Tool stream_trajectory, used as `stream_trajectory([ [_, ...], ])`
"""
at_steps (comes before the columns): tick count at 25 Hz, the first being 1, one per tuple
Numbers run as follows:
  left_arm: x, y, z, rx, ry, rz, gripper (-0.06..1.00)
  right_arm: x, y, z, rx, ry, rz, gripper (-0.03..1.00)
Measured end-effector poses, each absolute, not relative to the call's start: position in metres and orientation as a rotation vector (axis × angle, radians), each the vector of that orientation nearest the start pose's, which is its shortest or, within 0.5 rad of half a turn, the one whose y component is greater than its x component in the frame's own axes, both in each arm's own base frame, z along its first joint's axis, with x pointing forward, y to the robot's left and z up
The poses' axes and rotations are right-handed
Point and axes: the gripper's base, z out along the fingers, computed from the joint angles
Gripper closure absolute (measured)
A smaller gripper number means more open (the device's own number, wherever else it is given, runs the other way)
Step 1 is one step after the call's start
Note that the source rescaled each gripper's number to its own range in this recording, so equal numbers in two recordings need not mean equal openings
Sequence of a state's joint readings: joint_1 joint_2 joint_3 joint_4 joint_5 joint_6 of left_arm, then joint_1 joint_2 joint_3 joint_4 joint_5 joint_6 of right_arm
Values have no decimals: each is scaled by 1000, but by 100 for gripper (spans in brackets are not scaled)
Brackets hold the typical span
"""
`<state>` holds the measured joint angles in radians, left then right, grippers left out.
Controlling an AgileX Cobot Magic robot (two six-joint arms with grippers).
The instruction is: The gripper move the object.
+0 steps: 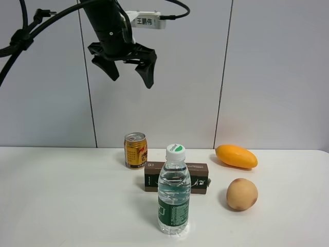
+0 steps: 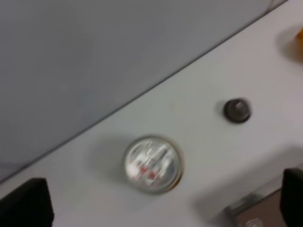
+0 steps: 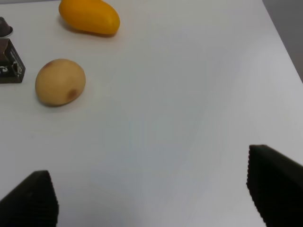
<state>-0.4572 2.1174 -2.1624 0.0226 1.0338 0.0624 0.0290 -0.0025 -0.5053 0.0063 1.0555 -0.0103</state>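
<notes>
White tabletop [image 1: 61, 195] under smooth grey wall panels [image 1: 267, 72]: your object [image 1: 241, 194] lies on its side just right of the brown box [image 1: 176, 176]. Its long axis runs roughly toward that box, and the egg-shaped matte peach skin is blotched reddish-brown. Your left gripper [image 1: 131, 80] hangs high above the box, black fingers spread wide, holding nothing. Your right gripper [image 3: 151, 194], beyond the object from the box, is likewise agape and empty.
</notes>
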Motion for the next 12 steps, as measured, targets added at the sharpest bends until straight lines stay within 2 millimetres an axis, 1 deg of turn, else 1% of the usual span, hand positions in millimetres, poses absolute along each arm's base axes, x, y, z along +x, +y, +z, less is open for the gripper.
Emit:
stream_trajectory([
  [4,439,-173,334,552,2452,-106,-5,-6,0,279,-40,2031,19,-3],
  [8,440,-135,339,456,2482,-75,-5,-6,0,279,-40,2031,19,-3],
  [12,434,-94,340,356,2524,-41,-5,-6,0,279,-40,2031,19,-3],
])
